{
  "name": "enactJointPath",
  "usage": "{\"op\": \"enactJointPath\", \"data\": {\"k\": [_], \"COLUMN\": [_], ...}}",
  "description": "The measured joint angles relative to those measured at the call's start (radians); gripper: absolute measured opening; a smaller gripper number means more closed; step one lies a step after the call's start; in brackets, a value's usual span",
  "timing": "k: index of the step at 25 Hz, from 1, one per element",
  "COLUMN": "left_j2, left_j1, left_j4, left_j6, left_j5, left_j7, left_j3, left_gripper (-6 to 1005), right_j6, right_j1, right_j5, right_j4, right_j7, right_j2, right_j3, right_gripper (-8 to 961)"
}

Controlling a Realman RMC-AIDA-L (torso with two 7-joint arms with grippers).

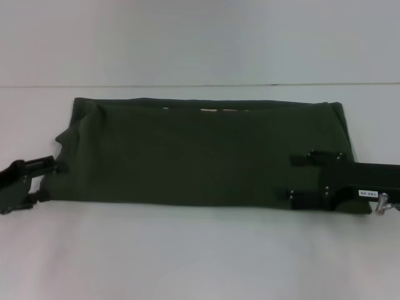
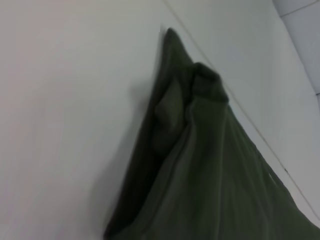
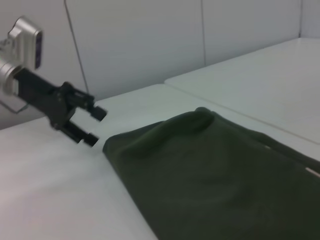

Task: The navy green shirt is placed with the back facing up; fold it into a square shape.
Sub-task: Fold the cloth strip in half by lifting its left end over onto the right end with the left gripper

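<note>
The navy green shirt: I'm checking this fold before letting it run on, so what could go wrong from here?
1. The navy green shirt is a long band, not yet square; its left end is bunched, so a fold may lock in that lump.
2. The left gripper, open at the left edge, holds no cloth and may close on too little.
3. The right gripper lies open over the right end; it could drag the layers askew.
</note>
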Motion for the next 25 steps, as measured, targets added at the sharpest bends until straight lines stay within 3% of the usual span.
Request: {"op": "enactJointPath", "data": {"k": [7,25], "left_j2": [-0.006,-0.014], "left_j1": [0.024,0.012], "left_j4": [-0.031,-0.06], "left_j6": [-0.022,-0.156], "left_j5": [-0.005,0.003], "left_j7": [-0.038,-0.123], "left_j3": [-0.091,-0.02], "left_gripper": [859,859], "right_j6": [0.012,-0.034], "right_j1": [-0.002,-0.02], "right_j5": [0.002,-0.008], "right_j4": [0.001,0.009], "right_j7": [-0.003,-0.048], "right_j2": [0.004,0.005], "right_j3": [0.028,0.0], "right_gripper": [944,945]}}
